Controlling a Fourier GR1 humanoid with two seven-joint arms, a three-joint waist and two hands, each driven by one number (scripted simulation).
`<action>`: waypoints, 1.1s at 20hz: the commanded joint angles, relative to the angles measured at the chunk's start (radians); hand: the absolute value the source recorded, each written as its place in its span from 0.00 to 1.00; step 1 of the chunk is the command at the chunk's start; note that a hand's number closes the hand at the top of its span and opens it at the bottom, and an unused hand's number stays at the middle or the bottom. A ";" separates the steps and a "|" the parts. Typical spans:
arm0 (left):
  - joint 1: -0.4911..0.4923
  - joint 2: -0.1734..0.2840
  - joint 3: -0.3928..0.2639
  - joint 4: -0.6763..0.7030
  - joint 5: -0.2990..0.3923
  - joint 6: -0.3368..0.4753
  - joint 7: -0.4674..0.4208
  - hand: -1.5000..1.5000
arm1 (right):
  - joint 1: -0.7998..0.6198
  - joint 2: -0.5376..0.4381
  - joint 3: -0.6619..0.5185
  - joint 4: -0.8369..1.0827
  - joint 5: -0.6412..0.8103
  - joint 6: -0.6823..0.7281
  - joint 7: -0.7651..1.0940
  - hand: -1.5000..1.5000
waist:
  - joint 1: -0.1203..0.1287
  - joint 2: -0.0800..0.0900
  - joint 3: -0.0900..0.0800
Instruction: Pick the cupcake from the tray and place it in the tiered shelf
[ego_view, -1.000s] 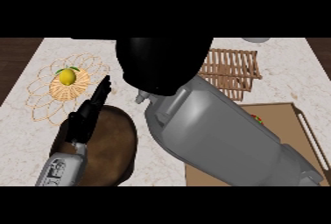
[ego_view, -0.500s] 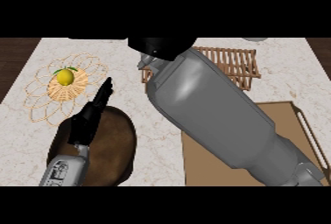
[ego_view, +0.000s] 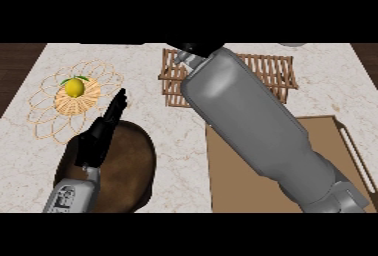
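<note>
My right forearm stretches from the lower right up across the counter. Only a small black part of my right hand (ego_view: 193, 49) shows at the picture's top, above the left end of the slatted wooden tiered shelf (ego_view: 269, 72). The cupcake is not visible in this view, and the arm covers much of the shelf. The flat brown tray (ego_view: 235, 172) lies at the lower right, partly under the forearm, with nothing showing on its bare part. My left hand (ego_view: 103, 131) rests at the lower left, open, its fingers straight and pointing away.
A dark brown round plate (ego_view: 131, 167) lies under my left hand. At the far left, a lemon (ego_view: 74, 88) sits on a woven wire trivet (ego_view: 43, 109). The pale marble counter ends in dark edges at left and right.
My right arm has swung away from me and to the right, carrying the hand from the counter's middle to the shelf's left end. The left hand has stayed put.
</note>
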 joint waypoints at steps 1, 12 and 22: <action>-0.052 0.001 0.009 0.030 -0.002 0.000 0.016 0.50 | 0.027 0.007 -0.081 -0.067 -0.044 -0.228 0.065 1.00 | -0.006 0.005 0.001; 0.051 -0.014 -0.015 -0.035 -0.016 0.007 -0.014 0.50 | 0.081 0.007 -0.215 0.126 -0.077 -0.484 -0.137 1.00 | 0.000 0.000 0.000; 0.044 0.006 0.016 -0.047 -0.007 0.000 0.002 0.50 | 0.144 -0.029 -0.283 0.069 0.128 -0.269 0.055 0.00 | -0.019 -0.008 0.000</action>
